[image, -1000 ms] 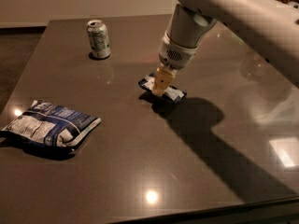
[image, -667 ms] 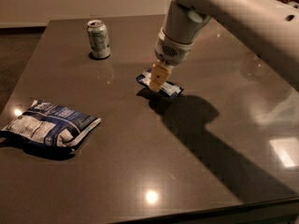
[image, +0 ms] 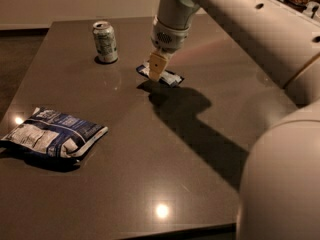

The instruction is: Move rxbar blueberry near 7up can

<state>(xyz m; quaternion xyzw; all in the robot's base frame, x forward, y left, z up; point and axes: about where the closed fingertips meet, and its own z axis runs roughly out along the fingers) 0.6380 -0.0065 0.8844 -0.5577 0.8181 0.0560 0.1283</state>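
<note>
Gripper (image: 156, 70) hangs down from the big white arm (image: 225, 14) over the far middle of the dark tabletop (image: 200, 149), a little to the right of the soda can (image: 105, 42). Tan fingers (image: 156, 63) are closed on the blue snack bar (image: 171, 78), pinching it across its short width, which suits a thin flat wrapper. The bar sits level, one end poking out each side of the grip. A dark shadow lies offset just below it, so I judge it is held slightly off the surface, not resting. Can stands upright, near the bar but not touching. Low carry looks sensible: little to drop, and room to set down beside the can without knocking it. Puffy chip bag (image: 52, 136) lies well apart at the near left, out of the way.
</note>
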